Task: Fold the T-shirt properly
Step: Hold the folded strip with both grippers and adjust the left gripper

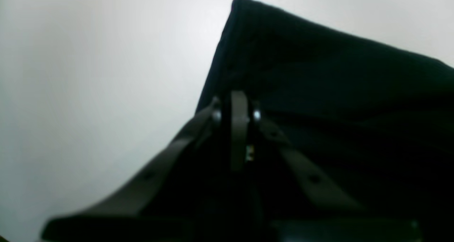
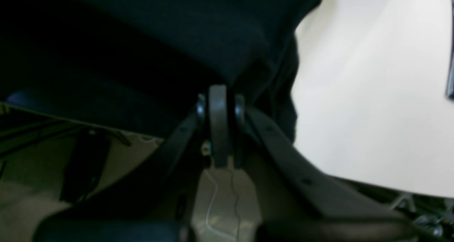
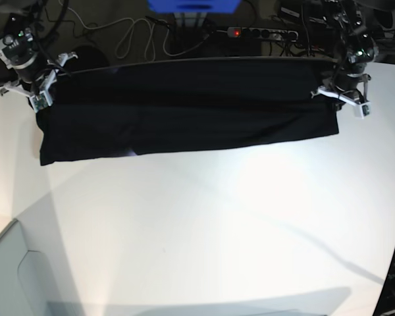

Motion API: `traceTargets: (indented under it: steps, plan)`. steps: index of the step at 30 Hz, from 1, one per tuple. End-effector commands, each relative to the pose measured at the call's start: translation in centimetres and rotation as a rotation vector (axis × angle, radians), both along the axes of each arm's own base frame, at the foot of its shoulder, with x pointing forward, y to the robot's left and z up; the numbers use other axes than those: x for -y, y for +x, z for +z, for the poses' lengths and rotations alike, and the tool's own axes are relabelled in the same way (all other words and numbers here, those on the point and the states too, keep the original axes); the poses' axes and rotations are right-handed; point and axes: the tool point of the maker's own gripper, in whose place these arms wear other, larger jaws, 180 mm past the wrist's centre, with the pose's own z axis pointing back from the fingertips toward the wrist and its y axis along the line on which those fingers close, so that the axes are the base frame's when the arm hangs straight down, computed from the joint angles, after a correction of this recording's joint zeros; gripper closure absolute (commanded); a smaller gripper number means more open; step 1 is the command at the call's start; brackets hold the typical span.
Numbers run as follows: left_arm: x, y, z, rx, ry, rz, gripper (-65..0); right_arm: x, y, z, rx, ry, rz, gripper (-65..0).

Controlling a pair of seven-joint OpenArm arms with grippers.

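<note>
The black T-shirt is stretched wide along the far edge of the white table, plain side showing, hanging as a long dark band. My left gripper is shut on its upper right corner; the left wrist view shows the closed fingers pinching the black cloth. My right gripper is shut on its upper left corner; the right wrist view shows the closed fingers holding the cloth. The sun print is hidden.
Cables, a power strip and a blue box lie behind the table's far edge. A grey panel sits at the near left corner.
</note>
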Motion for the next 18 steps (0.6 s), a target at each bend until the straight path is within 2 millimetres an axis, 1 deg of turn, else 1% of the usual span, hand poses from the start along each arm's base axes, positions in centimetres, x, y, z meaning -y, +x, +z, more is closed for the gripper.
traceTargets:
  steps: [1, 4, 6, 8, 12, 18]
  plan:
    - [-0.6, 0.9, 1.3, 0.047, 0.024, -0.004, 0.0, 0.1, 0.1, 0.4, 0.009, -0.010, 0.028, -0.2]
    - [-0.6, 1.5, 2.0, 0.068, 0.031, -0.008, 0.0, 0.2, -0.1, 0.0, -0.003, -0.003, 0.022, -0.2]
    - [-0.6, 2.7, 2.7, 0.099, 0.037, -0.010, 0.0, 0.1, 0.0, 0.1, 0.000, -0.004, 0.025, -0.2]
    - [-1.2, 3.6, 3.6, 0.125, 0.050, -0.009, 0.0, 0.1, 0.0, 0.1, 0.002, -0.004, 0.027, -0.2]
    - [-1.3, 5.5, 5.2, 0.178, 0.061, -0.011, 0.0, -0.5, 0.4, 0.1, 0.006, 0.005, 0.042, -0.1]
    - [-0.8, 6.3, 7.5, 0.235, 0.089, -0.034, 0.0, -0.5, 0.4, 0.0, 0.005, 0.005, 0.040, -0.1]
